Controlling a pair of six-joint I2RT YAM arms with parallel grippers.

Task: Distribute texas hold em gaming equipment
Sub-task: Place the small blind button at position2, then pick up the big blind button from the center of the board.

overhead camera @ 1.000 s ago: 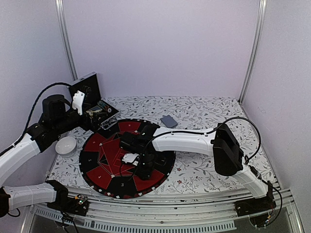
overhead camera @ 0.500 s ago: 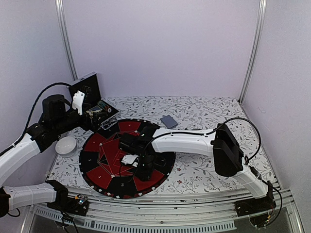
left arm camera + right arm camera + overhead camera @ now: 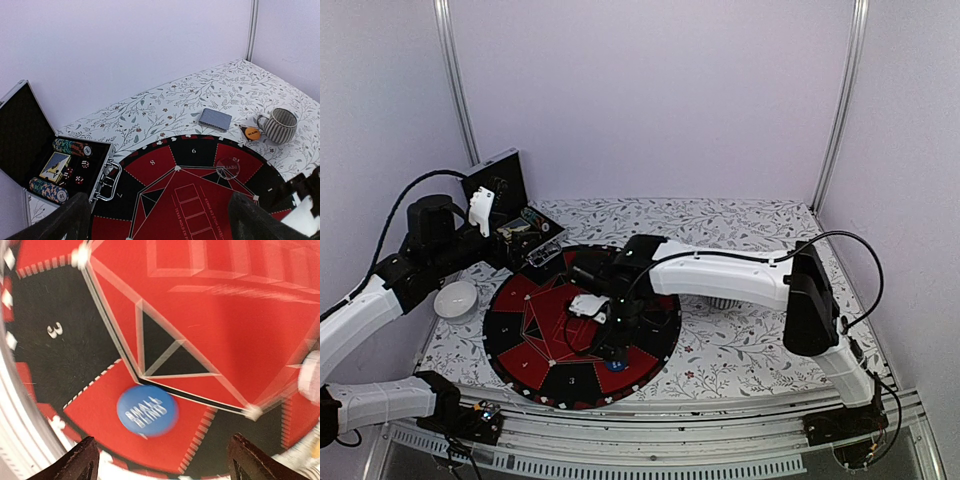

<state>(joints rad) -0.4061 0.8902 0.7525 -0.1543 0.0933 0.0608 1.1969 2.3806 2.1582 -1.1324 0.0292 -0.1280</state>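
Lifting the right claw [image 3: 161, 440] straight up off the round mat [image 3: 520, 300] is, I judge, what you are aiming for, keeping both fingers from brushing the blue disc [image 3: 147, 410] that is lying flat on a red wedge at the mat's near edge, beside the black wedge marked 3. That claw is standing wide and gripping nothing, the disc sitting free below its fingers; your left claw [image 3: 160, 220] is hanging equally wide and empty by the mat's far-left rim.
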